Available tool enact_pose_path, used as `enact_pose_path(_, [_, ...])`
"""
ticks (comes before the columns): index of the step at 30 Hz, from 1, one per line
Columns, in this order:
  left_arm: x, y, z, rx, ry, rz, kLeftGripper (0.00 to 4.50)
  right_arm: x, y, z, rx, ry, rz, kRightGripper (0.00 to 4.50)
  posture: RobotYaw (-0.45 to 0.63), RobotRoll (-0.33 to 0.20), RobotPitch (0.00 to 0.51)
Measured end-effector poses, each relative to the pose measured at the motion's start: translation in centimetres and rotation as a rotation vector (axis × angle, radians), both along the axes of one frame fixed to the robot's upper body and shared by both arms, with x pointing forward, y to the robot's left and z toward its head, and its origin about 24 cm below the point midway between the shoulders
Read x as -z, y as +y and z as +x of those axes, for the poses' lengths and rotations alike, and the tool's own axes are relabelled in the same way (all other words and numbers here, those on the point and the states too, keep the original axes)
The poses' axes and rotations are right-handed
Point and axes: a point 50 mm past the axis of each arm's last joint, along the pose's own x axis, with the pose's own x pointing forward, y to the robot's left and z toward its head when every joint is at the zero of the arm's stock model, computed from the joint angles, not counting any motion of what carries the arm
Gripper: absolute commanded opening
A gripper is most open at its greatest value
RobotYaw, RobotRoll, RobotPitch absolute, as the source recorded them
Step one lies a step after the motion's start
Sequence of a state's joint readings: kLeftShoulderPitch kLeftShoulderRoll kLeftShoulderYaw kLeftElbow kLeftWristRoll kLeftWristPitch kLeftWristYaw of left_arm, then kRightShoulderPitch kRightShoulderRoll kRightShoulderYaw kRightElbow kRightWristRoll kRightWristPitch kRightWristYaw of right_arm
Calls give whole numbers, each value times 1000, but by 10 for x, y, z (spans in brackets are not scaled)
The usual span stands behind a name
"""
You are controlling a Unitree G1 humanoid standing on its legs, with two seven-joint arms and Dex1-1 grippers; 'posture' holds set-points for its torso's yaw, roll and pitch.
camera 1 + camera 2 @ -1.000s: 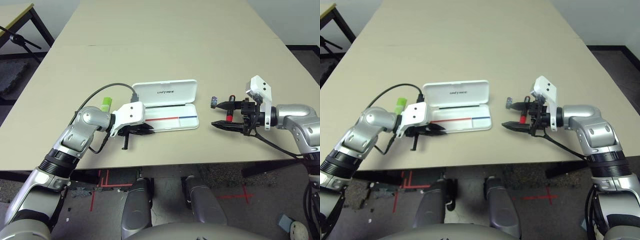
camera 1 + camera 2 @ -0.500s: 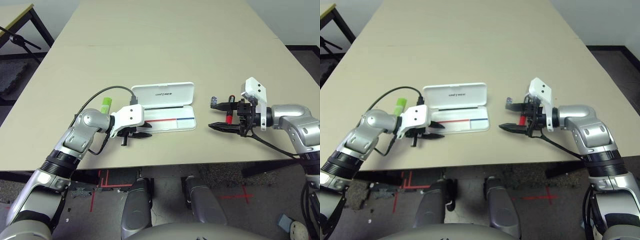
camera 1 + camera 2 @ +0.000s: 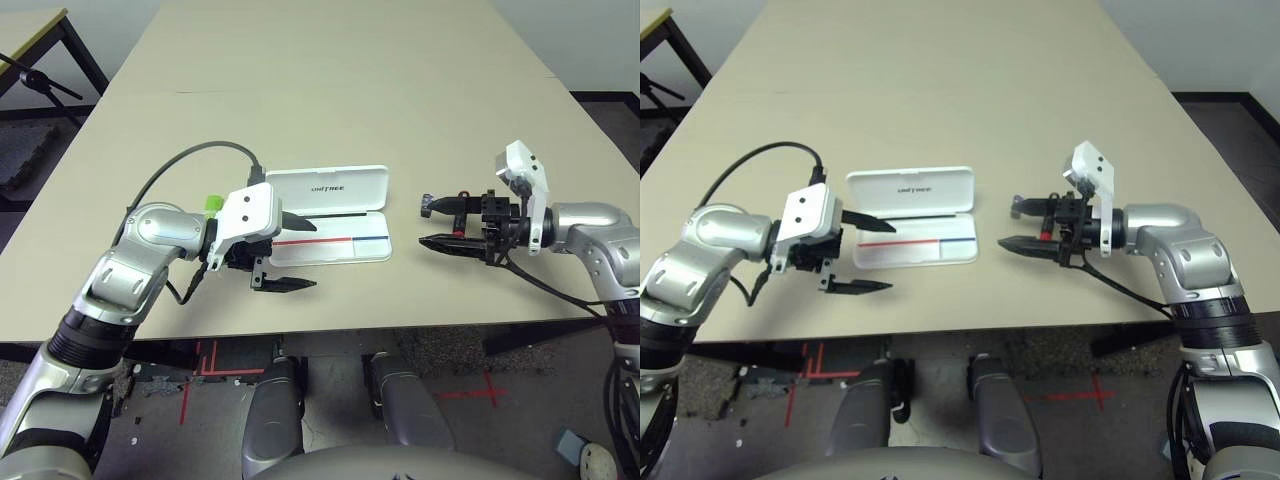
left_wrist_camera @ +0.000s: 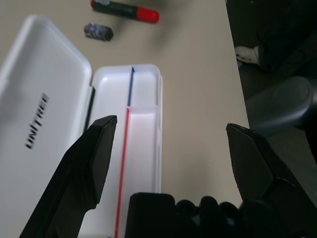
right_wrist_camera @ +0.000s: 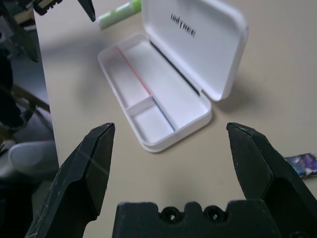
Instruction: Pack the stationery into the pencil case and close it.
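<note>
Open, empty white pencil case (image 3: 330,239), marker (image 4: 126,10), small block (image 4: 98,32), green highlighter (image 5: 119,14) on table

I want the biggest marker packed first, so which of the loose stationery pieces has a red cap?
The marker pen beside the right hand: dark barrel, red cap. The highlighter is green, and the small block is bluish-grey.

On my feed: white pencil case (image 3: 330,240), red and blue stripes inside
I see a red-and-black marker (image 4: 126,11), a light green highlighter (image 5: 119,14), a mottled dark bluish-grey block (image 4: 98,31).
</note>
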State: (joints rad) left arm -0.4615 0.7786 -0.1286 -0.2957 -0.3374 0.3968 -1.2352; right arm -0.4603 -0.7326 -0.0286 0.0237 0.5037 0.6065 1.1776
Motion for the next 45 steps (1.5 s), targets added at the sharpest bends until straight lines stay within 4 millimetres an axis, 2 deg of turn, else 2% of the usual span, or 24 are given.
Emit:
enact_pose_path(5, [-20, 5, 3, -40, -39, -82, 4460, -9, -1, 8, 200, -19, 70, 4500, -107, 0, 165])
enact_pose_path(13, [-20, 4, 4, -52, -41, -102, 4460, -14, 5, 31, 727, 37, 146, 4500, -125, 0, 174])
enact_pose_path(19, [-18, 2, 4, -46, -42, -103, 4460, -21, 19, 28, 988, 78, 137, 4500, -138, 0, 174])
enact_pose_path(25, [-14, -1, 5, -35, -35, -94, 4460, -26, 21, 19, 1194, 94, 103, 4500, -151, 0, 173])
enact_pose_path(32, [-10, -1, 8, -40, -26, -93, 4460, -29, 17, 9, 1334, 175, 118, 4500, -153, 0, 170])
enact_pose_path(45, [-8, -4, 7, -38, -32, -86, 4460, 1, 22, 1, 1320, 379, 65, 4500, -109, 0, 163])
